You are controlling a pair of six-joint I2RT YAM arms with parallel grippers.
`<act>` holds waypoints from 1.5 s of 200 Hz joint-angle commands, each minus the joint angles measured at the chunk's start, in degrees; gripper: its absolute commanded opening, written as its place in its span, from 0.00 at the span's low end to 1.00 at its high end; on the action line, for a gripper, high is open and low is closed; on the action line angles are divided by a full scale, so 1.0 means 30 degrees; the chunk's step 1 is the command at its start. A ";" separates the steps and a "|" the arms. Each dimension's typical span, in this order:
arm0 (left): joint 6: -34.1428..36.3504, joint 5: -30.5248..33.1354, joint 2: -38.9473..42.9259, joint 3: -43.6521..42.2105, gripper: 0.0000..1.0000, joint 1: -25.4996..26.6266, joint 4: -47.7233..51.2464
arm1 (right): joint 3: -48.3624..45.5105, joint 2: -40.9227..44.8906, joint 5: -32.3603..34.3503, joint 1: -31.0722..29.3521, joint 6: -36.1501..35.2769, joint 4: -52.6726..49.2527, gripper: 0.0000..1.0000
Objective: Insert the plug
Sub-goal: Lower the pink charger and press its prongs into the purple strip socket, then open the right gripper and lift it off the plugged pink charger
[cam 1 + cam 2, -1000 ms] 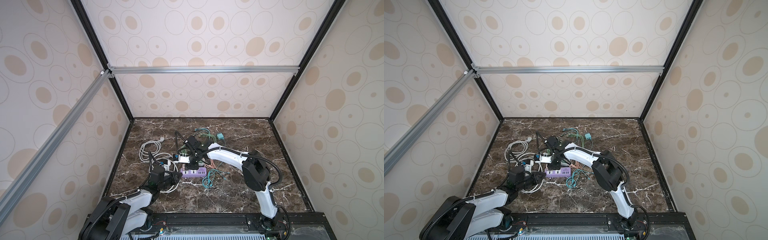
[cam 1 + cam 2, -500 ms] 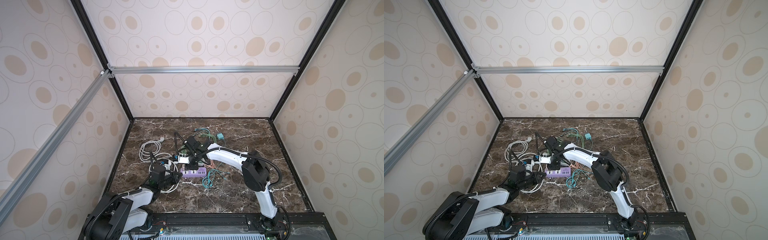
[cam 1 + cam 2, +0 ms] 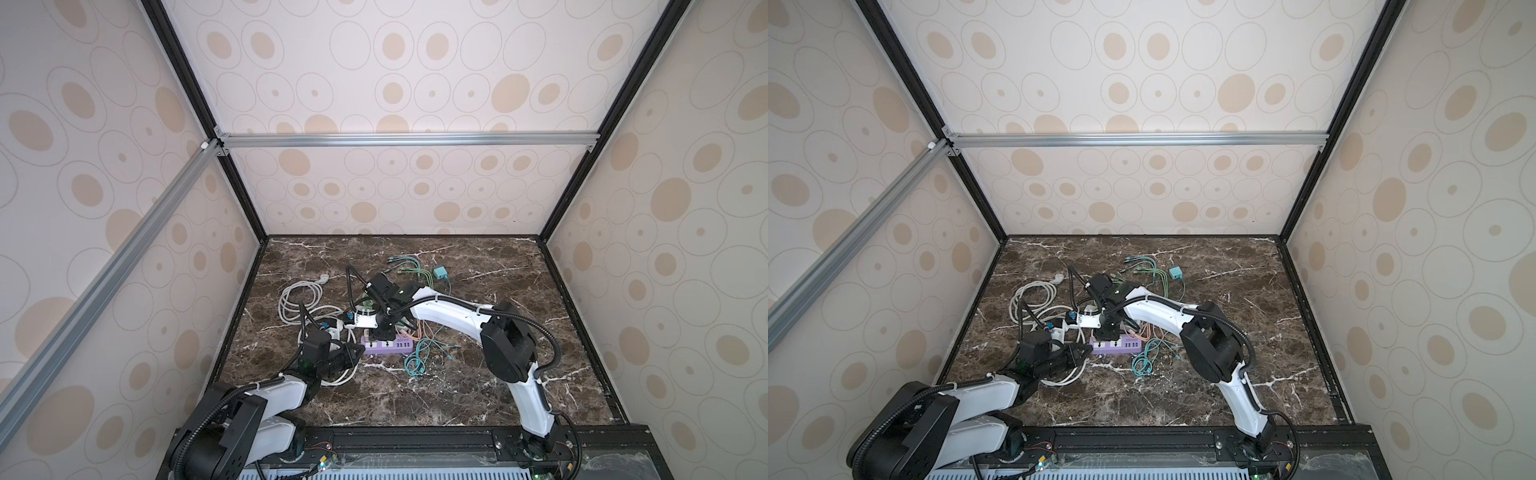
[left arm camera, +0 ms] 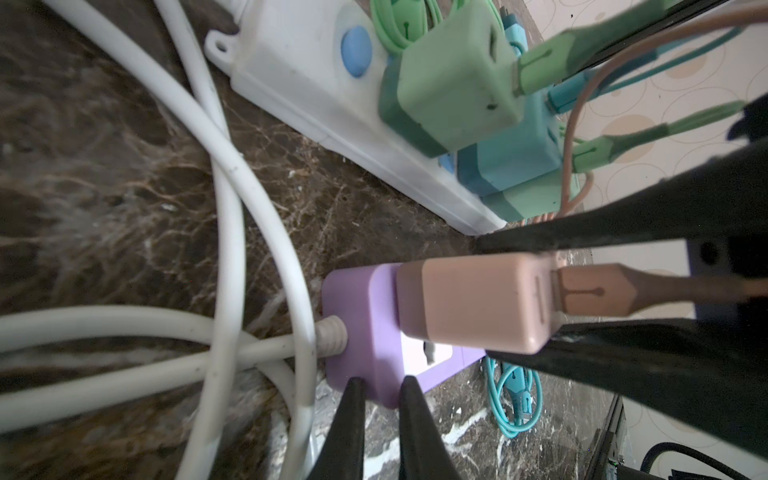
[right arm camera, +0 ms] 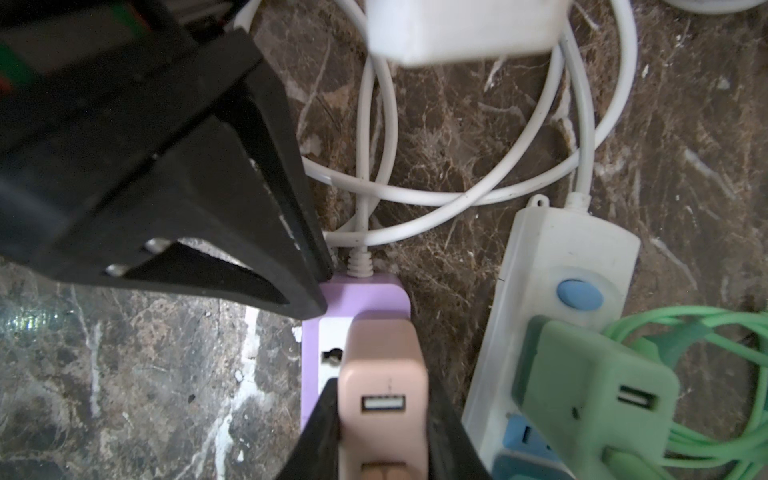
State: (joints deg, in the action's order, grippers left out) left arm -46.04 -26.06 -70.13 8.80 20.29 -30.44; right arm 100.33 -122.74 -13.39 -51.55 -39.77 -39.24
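Note:
A purple power strip (image 3: pixel 388 345) (image 3: pixel 1117 345) lies on the marble floor, its white socket face (image 4: pixel 428 357) up. My right gripper (image 3: pixel 384 332) (image 5: pixel 382 399) is shut on the pink plug (image 4: pixel 478 303) (image 5: pixel 382 374), holding it over the end socket of the strip (image 5: pixel 361 297). One open hole shows in the socket face beside the plug. My left gripper (image 3: pixel 355 351) (image 4: pixel 381 392) is shut and holds nothing. Its fingertips (image 4: pixel 353 399) rest against the cable end of the strip (image 4: pixel 357 328).
A white power strip (image 3: pixel 361 322) (image 4: pixel 316 83) with green (image 4: pixel 453 83) and blue adapters lies just behind the purple one. White cable (image 3: pixel 297 303) coils at the left. Teal cable (image 3: pixel 417 361), green leads (image 3: pixel 415 266) and a teal adapter (image 3: pixel 439 272) lie to the right and behind.
My left gripper's fingers have closed the last bit at the strip's end. The right gripper and the pink plug stay where they were.

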 commanded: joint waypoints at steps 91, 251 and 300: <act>0.0010 0.0045 -0.0412 0.0460 0.16 -0.0083 -0.0724 | -0.0271 -0.0718 0.1160 -0.0085 0.1095 -0.1368 0.05; 0.0596 -0.0189 0.0261 0.2022 0.17 -0.0231 0.1110 | -0.4262 0.5443 0.0001 -0.0046 0.4601 0.0835 0.54; 0.1480 -0.0102 0.2058 0.2939 0.23 -0.0645 0.3452 | -0.8241 0.9427 -0.2106 0.0240 0.6327 0.3871 0.59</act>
State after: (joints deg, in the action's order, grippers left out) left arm -44.34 -26.46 -66.81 14.63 19.18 -24.29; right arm 80.90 -100.71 -15.18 -51.62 -24.45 -33.01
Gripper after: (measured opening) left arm 0.222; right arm 0.569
